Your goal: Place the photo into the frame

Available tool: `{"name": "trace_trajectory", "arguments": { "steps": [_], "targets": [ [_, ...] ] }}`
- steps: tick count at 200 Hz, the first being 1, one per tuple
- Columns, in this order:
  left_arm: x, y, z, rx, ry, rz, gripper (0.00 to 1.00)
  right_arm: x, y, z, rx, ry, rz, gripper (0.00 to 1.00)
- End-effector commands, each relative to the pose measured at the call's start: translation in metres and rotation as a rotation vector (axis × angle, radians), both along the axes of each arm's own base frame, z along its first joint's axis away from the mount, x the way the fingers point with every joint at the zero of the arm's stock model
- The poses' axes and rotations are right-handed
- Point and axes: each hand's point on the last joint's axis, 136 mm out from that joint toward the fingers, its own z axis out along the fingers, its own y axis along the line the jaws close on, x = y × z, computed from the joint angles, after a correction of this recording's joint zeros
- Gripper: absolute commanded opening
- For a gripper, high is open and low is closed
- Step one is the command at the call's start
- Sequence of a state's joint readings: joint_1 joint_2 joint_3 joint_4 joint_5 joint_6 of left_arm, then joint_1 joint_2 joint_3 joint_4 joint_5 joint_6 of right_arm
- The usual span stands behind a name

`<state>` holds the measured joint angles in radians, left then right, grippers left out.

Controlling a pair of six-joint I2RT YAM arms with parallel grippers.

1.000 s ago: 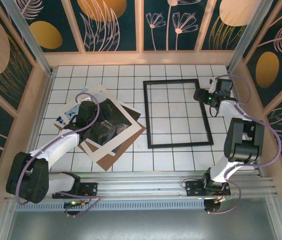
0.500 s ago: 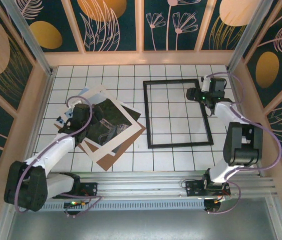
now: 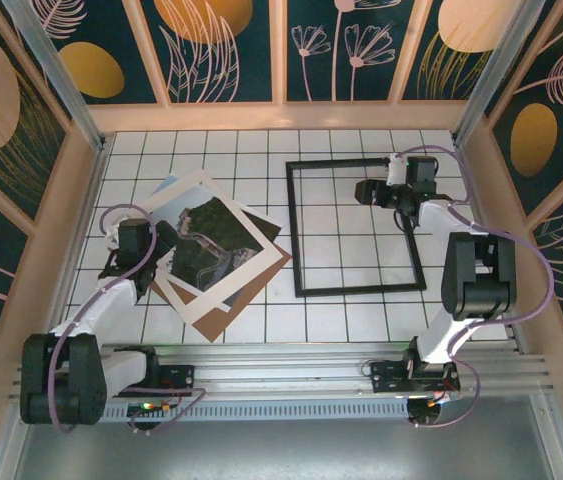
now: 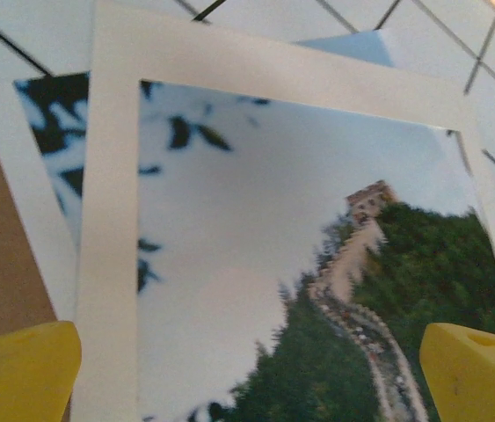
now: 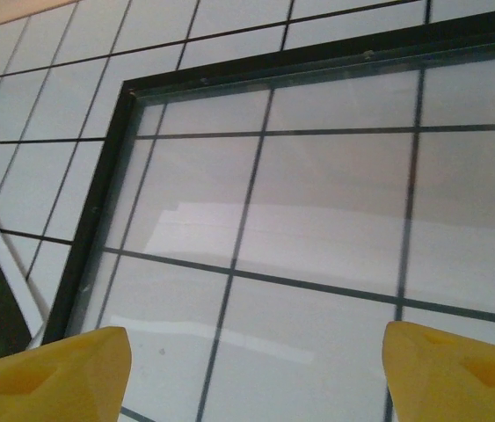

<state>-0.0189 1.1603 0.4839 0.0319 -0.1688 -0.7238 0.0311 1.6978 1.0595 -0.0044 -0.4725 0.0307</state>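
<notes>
Your left claw [image 4: 247, 376] hangs spread over the photo [image 4: 256, 264], which lies under a white mat [image 4: 111, 220]. Your right claw [image 5: 256, 374] hangs spread over the frame [image 5: 96, 207], further right.

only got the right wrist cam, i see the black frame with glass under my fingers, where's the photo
Observer: The photo lies left of the frame in a tilted stack, not yet in it.
Operator: anything on top of it
Observer: Yes, a white mat lies over it, and the landscape shows through the cut-out.
Operator: left arm got hold of it
Observer: No. The left gripper is open at the stack's left side, with nothing gripped.
</notes>
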Motion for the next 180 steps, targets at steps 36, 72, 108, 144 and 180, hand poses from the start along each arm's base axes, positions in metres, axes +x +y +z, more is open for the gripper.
{"name": "trace_trajectory", "arguments": {
  "steps": [36,72,108,144,180],
  "targets": [
    [-0.004,0.004,-0.03,-0.031,0.039,0.005,0.95,0.0,0.061,-0.007,0.097,-0.001,0.167,0.72],
    [-0.009,0.006,-0.037,0.002,0.071,-0.011,0.93,-0.01,0.108,-0.012,0.093,0.016,0.263,0.69],
    [-0.008,0.003,-0.04,-0.006,0.071,-0.026,0.92,-0.027,0.16,-0.014,0.105,0.036,0.328,0.65],
    [-0.002,-0.002,-0.047,-0.033,0.065,-0.042,0.89,-0.039,0.224,-0.028,0.051,0.073,0.385,0.62],
    [0.0,-0.009,-0.056,-0.07,0.071,-0.061,0.85,-0.036,0.275,-0.048,0.013,0.111,0.388,0.58]
  ]
}}
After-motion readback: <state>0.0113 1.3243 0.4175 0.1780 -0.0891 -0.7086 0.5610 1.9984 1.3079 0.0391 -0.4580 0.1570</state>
